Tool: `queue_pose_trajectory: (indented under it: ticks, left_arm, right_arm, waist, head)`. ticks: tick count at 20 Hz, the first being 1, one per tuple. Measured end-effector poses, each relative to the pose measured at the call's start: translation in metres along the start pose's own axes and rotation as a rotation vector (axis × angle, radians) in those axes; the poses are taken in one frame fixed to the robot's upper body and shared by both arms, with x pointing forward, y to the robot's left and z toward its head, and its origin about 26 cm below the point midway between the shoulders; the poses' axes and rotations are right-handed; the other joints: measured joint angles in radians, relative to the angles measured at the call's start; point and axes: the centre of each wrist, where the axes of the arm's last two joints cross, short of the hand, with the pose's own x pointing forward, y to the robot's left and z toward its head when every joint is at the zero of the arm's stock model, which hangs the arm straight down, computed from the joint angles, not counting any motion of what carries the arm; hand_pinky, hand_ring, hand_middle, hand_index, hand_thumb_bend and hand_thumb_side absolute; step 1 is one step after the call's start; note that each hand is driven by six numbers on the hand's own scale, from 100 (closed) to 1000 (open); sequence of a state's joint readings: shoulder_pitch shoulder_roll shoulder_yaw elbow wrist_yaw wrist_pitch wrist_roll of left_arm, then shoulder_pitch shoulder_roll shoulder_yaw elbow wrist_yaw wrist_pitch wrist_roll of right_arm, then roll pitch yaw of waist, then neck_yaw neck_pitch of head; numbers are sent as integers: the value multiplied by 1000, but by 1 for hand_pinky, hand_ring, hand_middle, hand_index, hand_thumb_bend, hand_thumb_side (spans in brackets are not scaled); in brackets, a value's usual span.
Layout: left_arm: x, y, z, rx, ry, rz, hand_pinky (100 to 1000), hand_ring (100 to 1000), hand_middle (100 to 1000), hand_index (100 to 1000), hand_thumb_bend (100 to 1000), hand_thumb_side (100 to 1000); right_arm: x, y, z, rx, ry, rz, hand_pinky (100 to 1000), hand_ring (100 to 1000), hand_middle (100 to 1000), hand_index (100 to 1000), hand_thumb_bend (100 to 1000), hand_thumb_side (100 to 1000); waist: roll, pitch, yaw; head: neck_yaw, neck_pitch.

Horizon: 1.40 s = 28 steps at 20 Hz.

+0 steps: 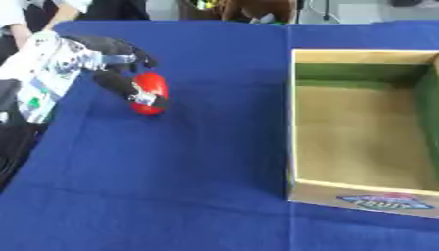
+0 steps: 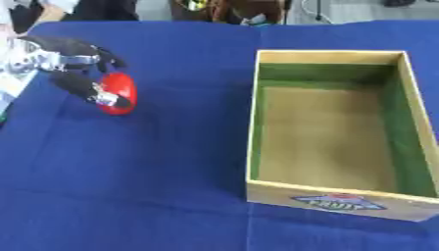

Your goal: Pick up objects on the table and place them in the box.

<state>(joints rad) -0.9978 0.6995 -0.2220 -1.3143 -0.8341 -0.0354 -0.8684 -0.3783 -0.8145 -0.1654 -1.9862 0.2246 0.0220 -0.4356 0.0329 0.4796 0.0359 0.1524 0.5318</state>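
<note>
The left hand point(image 1: 116, 73) has its fingers open at the red object point(image 1: 151, 93) at the desk's far left, well apart from the box point(image 2: 330, 196); the right hand shows in neither view; the box looks empty. The object looks smooth and rounded, so it could slip free during the carry across; a low carry might clip the box's near wall. The desk point(image 1: 171, 186) wears a blue cloth; people stand at the far edge.

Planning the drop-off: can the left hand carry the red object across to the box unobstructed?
Probably yes. The left hand is still open at the red object, and only bare blue cloth lies before the open box.
</note>
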Motion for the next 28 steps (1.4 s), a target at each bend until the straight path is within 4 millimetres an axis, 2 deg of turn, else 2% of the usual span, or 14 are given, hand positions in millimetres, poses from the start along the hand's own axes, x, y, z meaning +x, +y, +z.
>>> queue_pose_trajectory:
  ticks: [9, 13, 23, 28]
  left_arm:
    - [-9, -4, -6, -25, 20, 30, 618, 760, 866, 1000, 601, 823]
    - [-10, -6, -8, -35, 14, 44, 542, 686, 844, 1000, 583, 801]
    - [-13, -11, -13, -7, 5, 84, 463, 605, 727, 1000, 526, 750]
    - [-16, -13, -15, 15, 17, 95, 389, 524, 646, 961, 437, 693]
  right_arm:
    - [0, 1, 0, 3, 3, -8, 819, 830, 844, 882, 100, 1000]
    - [2, 1, -2, 1, -1, -10, 820, 830, 841, 879, 100, 1000]
    - [1, 2, -1, -3, 7, -13, 822, 830, 833, 873, 100, 1000]
    - [2, 2, -1, -5, 9, -15, 823, 830, 831, 872, 100, 1000]
  waist:
    - [-1, 11, -3]
    - [-4, 13, -4]
    - [-5, 15, -11]
    - [-8, 15, -12]
  head:
    - [1, -2]
    - [1, -5]
    - [4, -7]
    - [4, -7]
